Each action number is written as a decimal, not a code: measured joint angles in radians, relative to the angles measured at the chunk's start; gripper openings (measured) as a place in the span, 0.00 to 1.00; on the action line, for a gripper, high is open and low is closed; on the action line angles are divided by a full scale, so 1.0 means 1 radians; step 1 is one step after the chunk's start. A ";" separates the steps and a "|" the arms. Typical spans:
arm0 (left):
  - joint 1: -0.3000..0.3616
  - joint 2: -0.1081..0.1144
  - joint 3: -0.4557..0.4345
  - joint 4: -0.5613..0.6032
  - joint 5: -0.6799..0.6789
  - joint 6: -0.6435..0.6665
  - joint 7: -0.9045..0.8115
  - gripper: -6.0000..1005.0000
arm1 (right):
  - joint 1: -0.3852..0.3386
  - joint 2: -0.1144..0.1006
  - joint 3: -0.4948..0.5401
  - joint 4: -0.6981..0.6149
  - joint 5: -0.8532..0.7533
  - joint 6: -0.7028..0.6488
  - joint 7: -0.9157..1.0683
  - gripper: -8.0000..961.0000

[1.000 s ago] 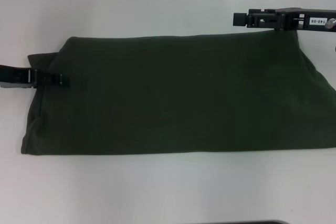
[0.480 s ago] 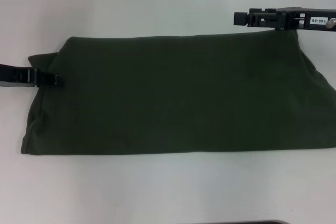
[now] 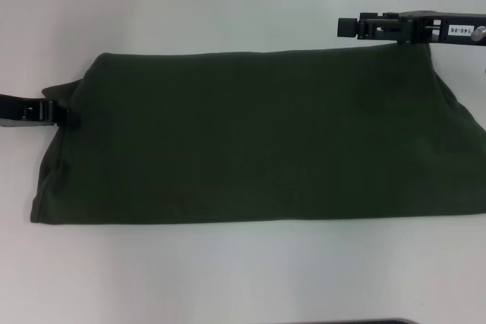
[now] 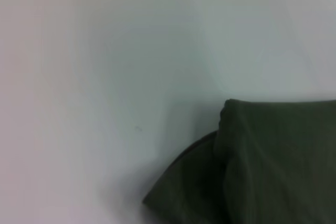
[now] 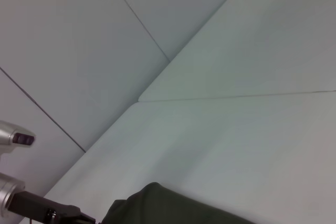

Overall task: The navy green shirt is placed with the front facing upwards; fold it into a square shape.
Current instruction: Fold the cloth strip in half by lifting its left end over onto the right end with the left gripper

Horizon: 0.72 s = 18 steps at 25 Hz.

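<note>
The navy green shirt (image 3: 250,138) lies folded into a long band across the table, plain green side up, with no letters showing. A small flap sticks out at its left end. My left gripper (image 3: 67,116) sits low at that left edge, just touching the flap. The left wrist view shows this folded corner of the shirt (image 4: 273,161) on the white surface. My right gripper (image 3: 348,26) hovers just beyond the shirt's far edge at the right, pointing left, holding nothing that I can see. A bit of the shirt (image 5: 157,205) also shows in the right wrist view.
The white table (image 3: 228,5) runs bare beyond the shirt's far edge and in front of its near edge. The shirt's right end reaches the picture's right border. A dark edge (image 3: 349,322) shows at the very front.
My left gripper has been closing its jaws at the shirt's left edge. The shirt and my right gripper have stayed put.
</note>
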 joint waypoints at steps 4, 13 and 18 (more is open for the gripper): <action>0.002 0.000 0.000 0.001 0.000 -0.003 -0.001 0.16 | -0.003 0.000 0.000 0.000 -0.001 0.000 -0.001 0.95; 0.001 0.004 -0.015 0.005 -0.042 0.020 0.002 0.10 | -0.010 0.001 0.001 0.000 0.001 0.001 -0.003 0.95; 0.010 0.010 -0.020 0.025 -0.111 0.079 0.015 0.10 | -0.012 0.002 0.008 0.000 0.001 0.001 -0.006 0.95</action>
